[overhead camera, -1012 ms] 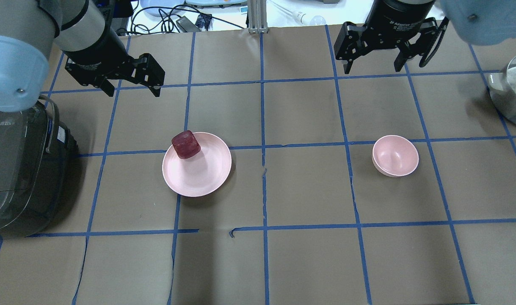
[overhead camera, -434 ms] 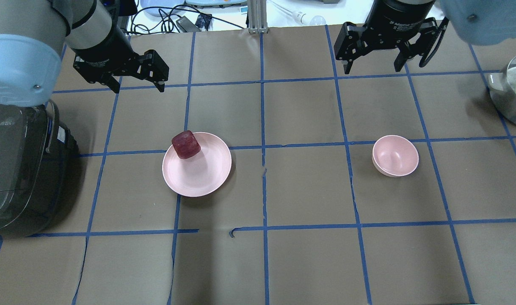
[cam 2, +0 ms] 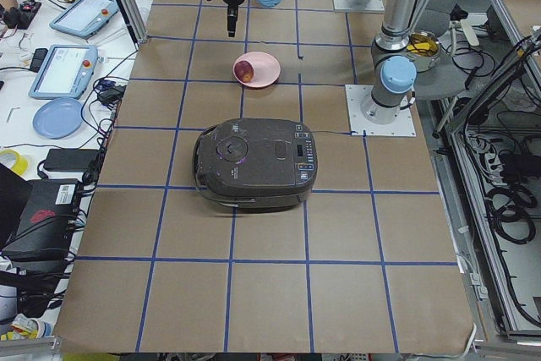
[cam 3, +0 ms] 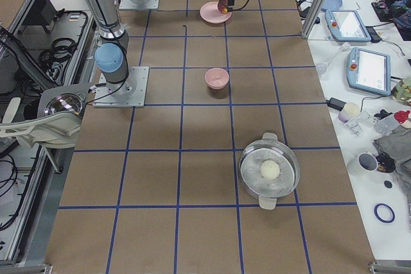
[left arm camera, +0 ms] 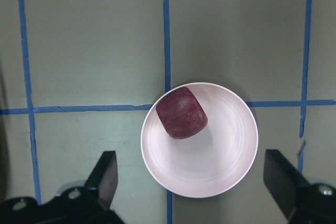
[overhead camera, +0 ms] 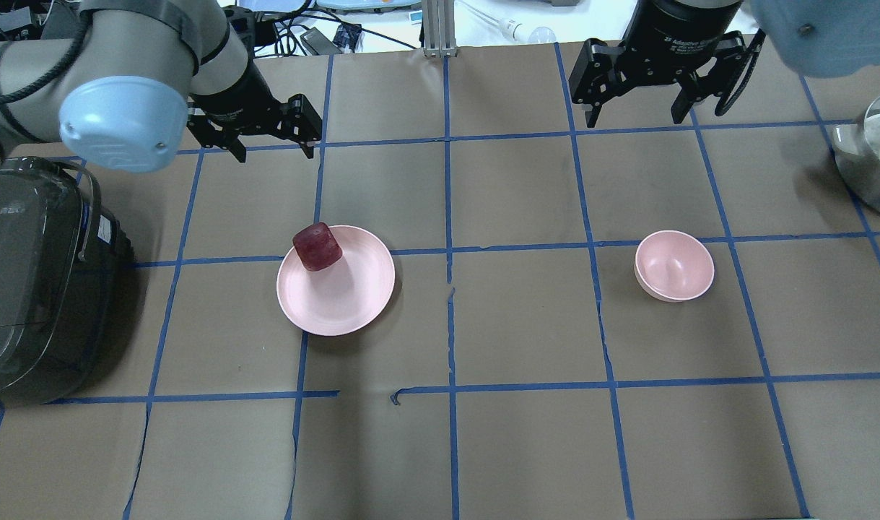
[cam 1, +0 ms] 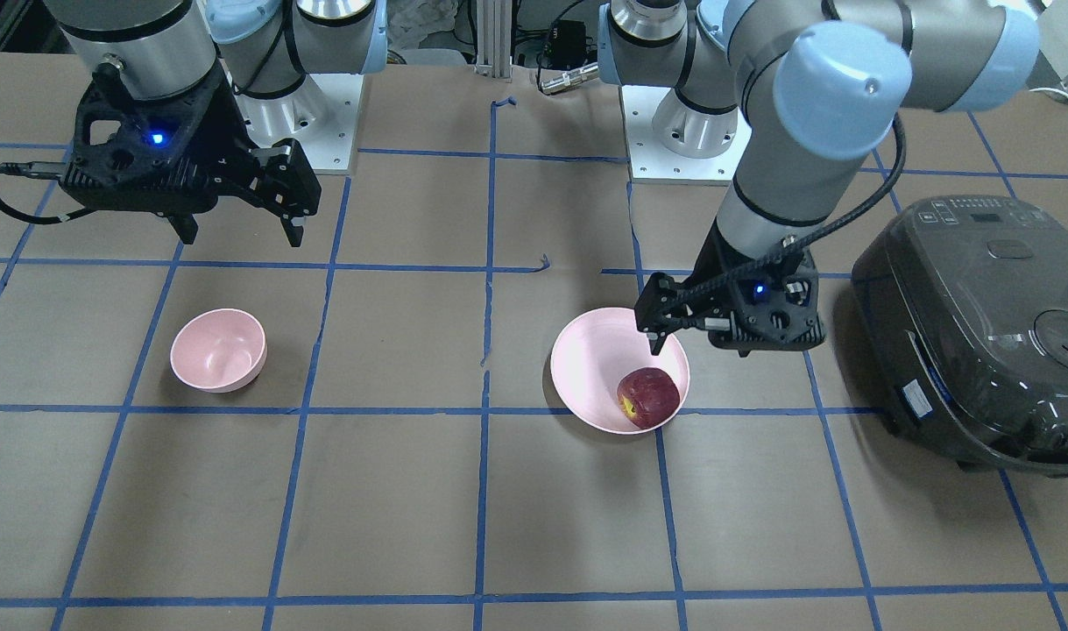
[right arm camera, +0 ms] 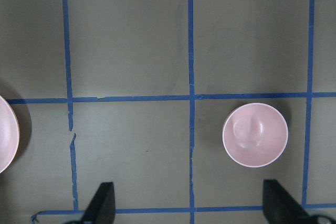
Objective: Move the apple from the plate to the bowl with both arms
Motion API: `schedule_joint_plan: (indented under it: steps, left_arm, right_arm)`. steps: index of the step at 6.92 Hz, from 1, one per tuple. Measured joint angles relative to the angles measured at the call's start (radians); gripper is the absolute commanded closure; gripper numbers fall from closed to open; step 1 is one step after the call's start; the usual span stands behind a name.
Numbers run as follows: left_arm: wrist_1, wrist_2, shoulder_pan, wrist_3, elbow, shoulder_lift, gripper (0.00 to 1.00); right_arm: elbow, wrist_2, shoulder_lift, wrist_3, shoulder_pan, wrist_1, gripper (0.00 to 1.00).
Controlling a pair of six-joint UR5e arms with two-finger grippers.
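Note:
The dark red apple [overhead camera: 317,246] lies on the far left part of the pale pink plate [overhead camera: 346,296]. My left gripper [overhead camera: 275,153] is open and empty, above the table just beyond the plate. In the left wrist view the apple [left arm camera: 181,113] and the plate [left arm camera: 210,166] sit between the spread fingers [left arm camera: 105,177]. The small pink bowl [overhead camera: 674,265] stands empty to the right. My right gripper [overhead camera: 634,119] is open and empty, high beyond the bowl, which also shows in the right wrist view [right arm camera: 255,135].
A dark rice cooker [overhead camera: 35,274] stands at the table's left edge, close to the plate. A metal pot [overhead camera: 876,159] holding a pale round thing is at the right edge. Cables and devices lie beyond the far edge.
My left arm has swung to the right and away from the camera, and its gripper now hangs nearer the plate's line. The right arm, apple, plate and bowl have not moved.

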Motion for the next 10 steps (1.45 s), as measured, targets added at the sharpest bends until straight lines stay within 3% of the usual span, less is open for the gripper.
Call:
schedule_joint_plan:
  steps: [3, 5, 8, 9, 10]
  left_arm:
    - [0.094, 0.005, -0.009, -0.146, -0.071, -0.104, 0.0]
    - [0.101, 0.005, -0.007, -0.256, -0.094, -0.166, 0.0]
    - [0.103, 0.005, -0.003, -0.33, -0.128, -0.205, 0.0]
    - [0.104, 0.004, -0.002, -0.335, -0.138, -0.213, 0.18]
    - [0.105, 0.002, 0.0, -0.336, -0.144, -0.22, 0.43]
  right_arm:
    - [0.003, -0.013, 0.003, -0.009, -0.006, 0.005, 0.0]
    - [0.007, -0.082, 0.008, -0.039, -0.036, 0.014, 0.0]
    - [0.04, -0.101, 0.02, -0.102, -0.137, 0.031, 0.0]
    - [0.082, -0.102, 0.034, -0.138, -0.182, 0.011, 0.0]
    - [0.132, -0.104, 0.056, -0.172, -0.223, -0.025, 0.0]
